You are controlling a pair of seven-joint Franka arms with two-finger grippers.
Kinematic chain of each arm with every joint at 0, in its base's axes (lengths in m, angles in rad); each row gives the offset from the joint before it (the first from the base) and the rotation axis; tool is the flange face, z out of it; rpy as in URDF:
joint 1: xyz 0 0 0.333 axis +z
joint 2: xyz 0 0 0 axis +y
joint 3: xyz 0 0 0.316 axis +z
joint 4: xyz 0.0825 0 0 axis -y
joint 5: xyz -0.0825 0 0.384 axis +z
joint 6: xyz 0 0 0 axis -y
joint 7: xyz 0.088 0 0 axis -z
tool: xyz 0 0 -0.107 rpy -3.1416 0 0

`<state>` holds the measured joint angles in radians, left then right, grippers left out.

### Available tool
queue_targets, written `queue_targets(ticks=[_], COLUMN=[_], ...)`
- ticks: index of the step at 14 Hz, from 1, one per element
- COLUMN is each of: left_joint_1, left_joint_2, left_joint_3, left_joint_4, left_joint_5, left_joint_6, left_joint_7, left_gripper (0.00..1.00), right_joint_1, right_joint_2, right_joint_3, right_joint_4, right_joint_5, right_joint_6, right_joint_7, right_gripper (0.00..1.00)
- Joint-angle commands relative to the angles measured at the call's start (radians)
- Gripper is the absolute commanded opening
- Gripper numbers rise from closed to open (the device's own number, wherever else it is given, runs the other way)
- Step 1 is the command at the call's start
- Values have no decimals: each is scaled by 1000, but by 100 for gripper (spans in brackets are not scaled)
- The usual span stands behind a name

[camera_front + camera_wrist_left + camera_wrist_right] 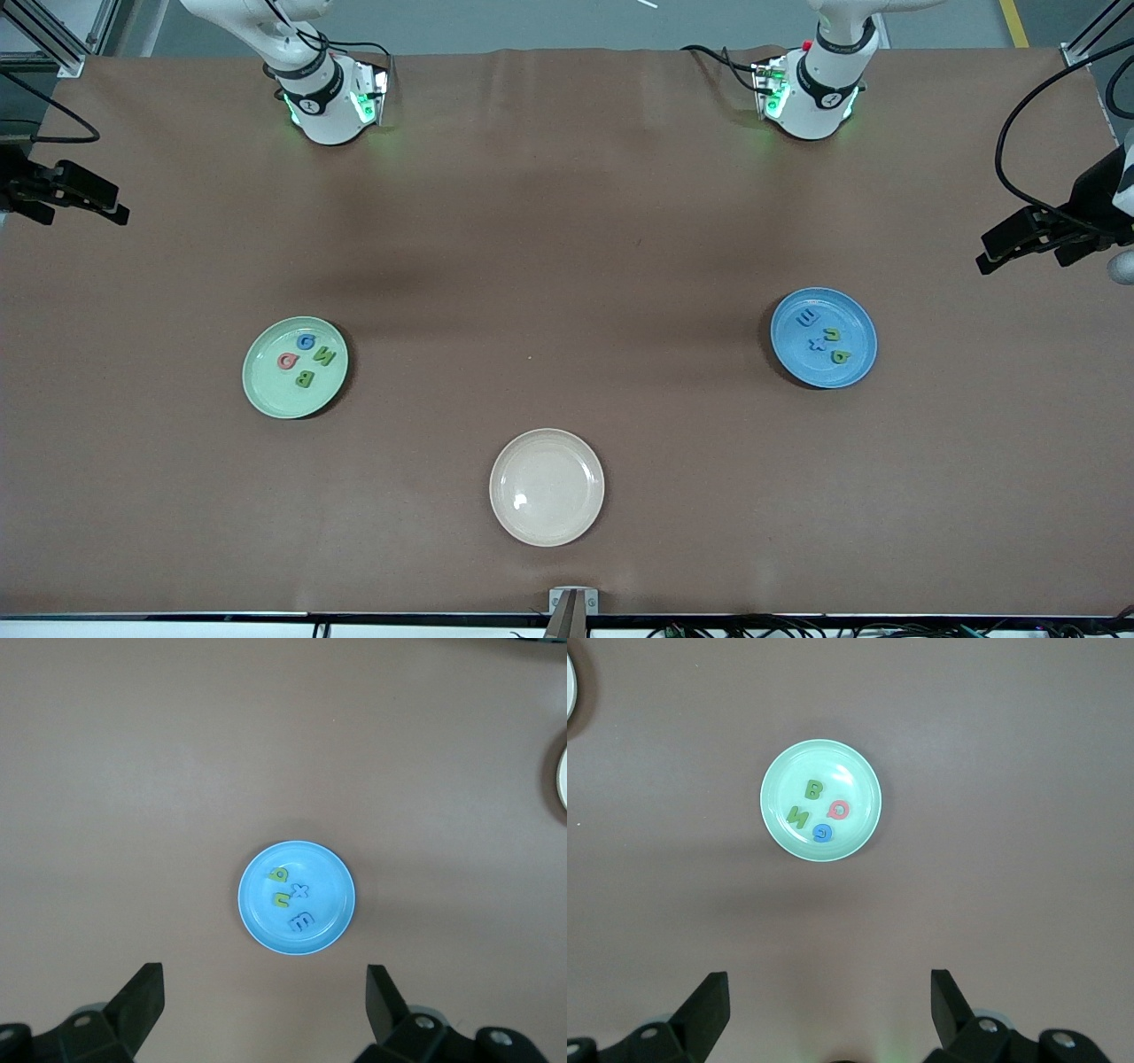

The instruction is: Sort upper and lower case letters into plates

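Letters are sorted: four in green plate [266, 390], four in blue plate [855, 310]; cream plate [547, 523] empty. Left gripper [1019, 241] and right gripper [89, 199] are parked high, jaws apart. Little risk is judged; plates could be nudged by a stray descent.

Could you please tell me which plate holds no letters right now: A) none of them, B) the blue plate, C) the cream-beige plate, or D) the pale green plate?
C: the cream-beige plate is bare, while the pale green plate and the blue plate each hold four letters.
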<state>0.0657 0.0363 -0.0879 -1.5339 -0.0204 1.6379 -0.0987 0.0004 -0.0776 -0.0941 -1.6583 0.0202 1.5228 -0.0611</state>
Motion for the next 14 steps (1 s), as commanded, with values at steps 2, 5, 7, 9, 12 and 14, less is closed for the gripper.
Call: queue_targets(ticks=[2,5,7,9,12,14], left_joint_1=[20,20,20,22,20,20], left_joint_2=[-32,-33,-32,-32,-32,-32], left_joint_3=[5,-3,-3,-1,-1,-1], left_joint_4=[17,14,14,14,12,11], left_joint_5=[-13,-6,-6,-4,-4,-4], left_joint_6=[-82,-89,-93,-93,-93,-96], left_joint_7=[68,62,66,66,67,63], left_gripper=[100,100,100,100,100,100], right_joint_1=[-2,-3,-3,-3,-3,-3], right_joint_2=[-34,-34,-34,-34,-34,-34], right_joint_3=[-3,-3,-3,-3,-3,-3], right_joint_4=[-32,-32,-31,-31,-32,-32], right_joint_5=[15,14,14,14,14,15], right_joint_6=[10,16,23,26,26,26], right_joint_7=[-13,-13,-13,-13,-13,-13], right_gripper=[100,100,100,100,100,100])
